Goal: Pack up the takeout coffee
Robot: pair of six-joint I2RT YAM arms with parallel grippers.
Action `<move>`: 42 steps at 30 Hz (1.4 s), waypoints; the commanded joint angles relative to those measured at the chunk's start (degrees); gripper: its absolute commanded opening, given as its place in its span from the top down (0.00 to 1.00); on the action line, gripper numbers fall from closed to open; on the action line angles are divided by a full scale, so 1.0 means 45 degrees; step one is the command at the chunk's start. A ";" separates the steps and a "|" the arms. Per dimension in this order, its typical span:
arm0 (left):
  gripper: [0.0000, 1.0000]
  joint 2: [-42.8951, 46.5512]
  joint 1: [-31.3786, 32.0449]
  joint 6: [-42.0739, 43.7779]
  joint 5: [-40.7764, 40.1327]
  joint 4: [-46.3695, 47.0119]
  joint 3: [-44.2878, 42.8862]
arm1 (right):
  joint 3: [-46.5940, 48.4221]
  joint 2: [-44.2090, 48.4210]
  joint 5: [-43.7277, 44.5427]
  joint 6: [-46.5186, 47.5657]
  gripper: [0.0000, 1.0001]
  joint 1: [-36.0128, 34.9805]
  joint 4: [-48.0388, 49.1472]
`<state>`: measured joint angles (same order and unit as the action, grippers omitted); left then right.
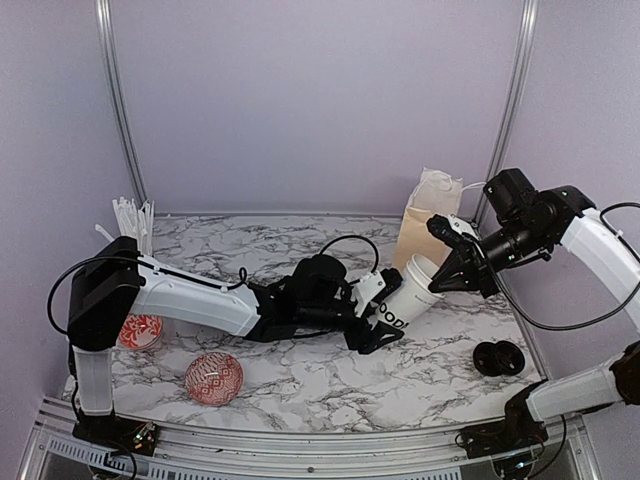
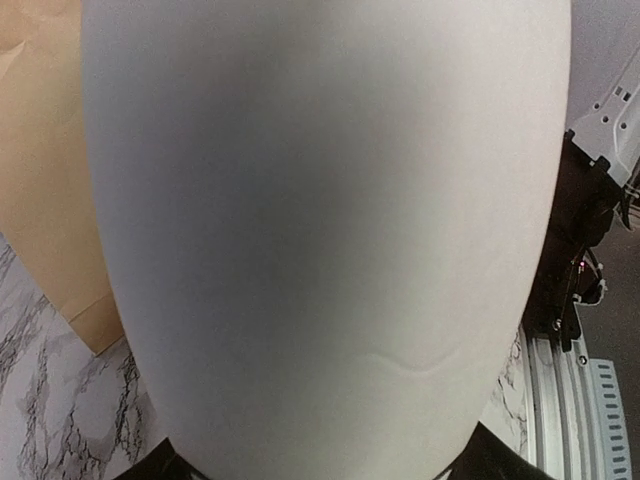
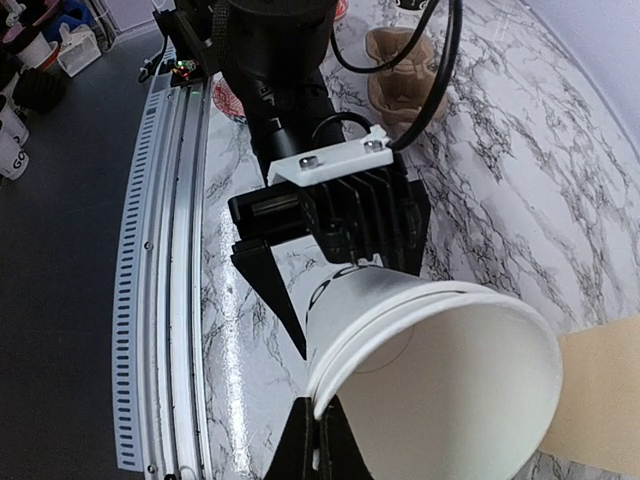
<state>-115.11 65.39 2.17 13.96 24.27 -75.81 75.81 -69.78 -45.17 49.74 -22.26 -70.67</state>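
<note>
**A:** ok so what step is this? The cups are up off the surface (image 1: 300, 385), tilted, near the back right corner and just in front of the bag (image 1: 428, 225).

**B:** Looks like pulling two nested cups apart to me. The right end effector (image 1: 447, 272) is clenched on the rim. The left end effector (image 1: 385, 318) straddles the base, but I can't tell if it's squeezing. Next, the left side needs a firm hold on the outer cup before the right draws the inner one out. The lid (image 1: 498, 357) is waiting by the right edge.
</note>
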 commanded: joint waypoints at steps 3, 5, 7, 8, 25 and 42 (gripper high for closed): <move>0.32 -0.0239 0.0060 0.0003 0.0661 0.0422 -0.0250 | 0.0032 0.0087 -0.0191 0.0139 1.00 -0.0092 0.0233; 0.35 -0.0221 0.0059 0.0021 0.0645 0.0424 -0.0179 | 0.0009 0.0049 -0.0142 0.0139 1.00 -0.0092 0.0246; 0.38 -0.0209 0.0048 0.0047 0.0647 0.0423 -0.0114 | 0.0018 0.0010 -0.0091 0.0158 1.00 -0.0092 0.0237; 0.40 -0.0192 0.0056 0.0062 0.0636 0.0421 -0.0095 | 0.0009 -0.0010 -0.0058 0.0159 1.00 -0.0092 0.0237; 0.49 0.0712 -0.0285 -0.0002 0.0393 0.0411 0.1903 | 0.1912 -0.0133 0.0481 0.0285 1.00 0.0562 -0.0503; 0.47 0.2791 -0.0292 -0.0084 -0.0425 0.0426 0.4104 | -0.0448 0.0004 0.6044 -0.0641 1.00 0.1293 0.1238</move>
<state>-106.00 64.12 1.91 12.78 25.45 -58.26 76.93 -70.81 -28.53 48.36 -16.84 -67.57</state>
